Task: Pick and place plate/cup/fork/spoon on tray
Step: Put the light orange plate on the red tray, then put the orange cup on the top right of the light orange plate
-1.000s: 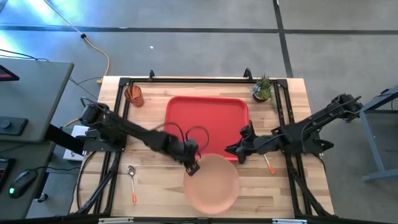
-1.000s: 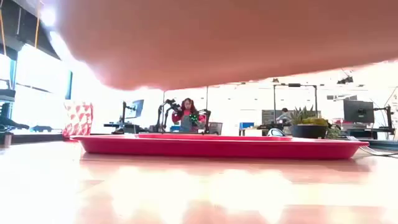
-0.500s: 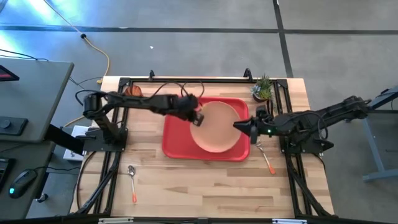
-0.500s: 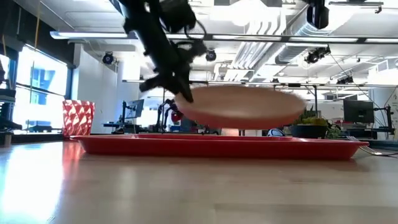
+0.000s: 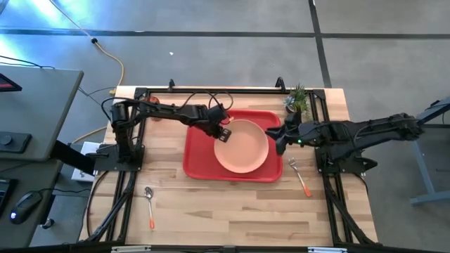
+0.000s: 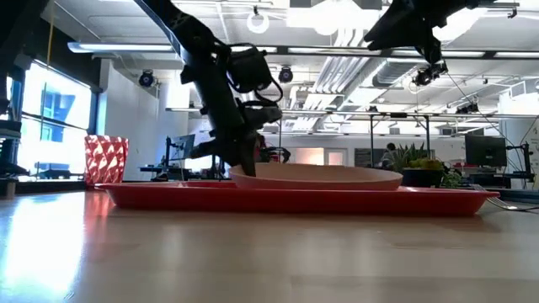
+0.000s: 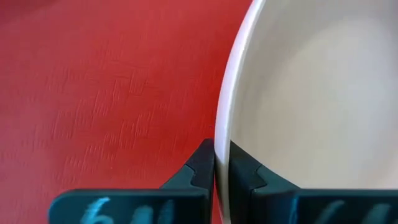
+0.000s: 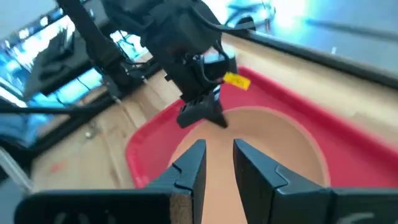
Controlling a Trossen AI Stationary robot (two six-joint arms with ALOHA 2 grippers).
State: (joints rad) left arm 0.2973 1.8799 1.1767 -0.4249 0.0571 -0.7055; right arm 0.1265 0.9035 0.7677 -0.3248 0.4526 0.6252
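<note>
Where the plate lies flat in the tray (right half, near the right rim), the left gripper pinches its left edge, fingers closed on the rim. Right gripper: above the tray's right rim, fingers slightly parted, empty. No legible writing. Fork right of tray; spoon front left.
</note>
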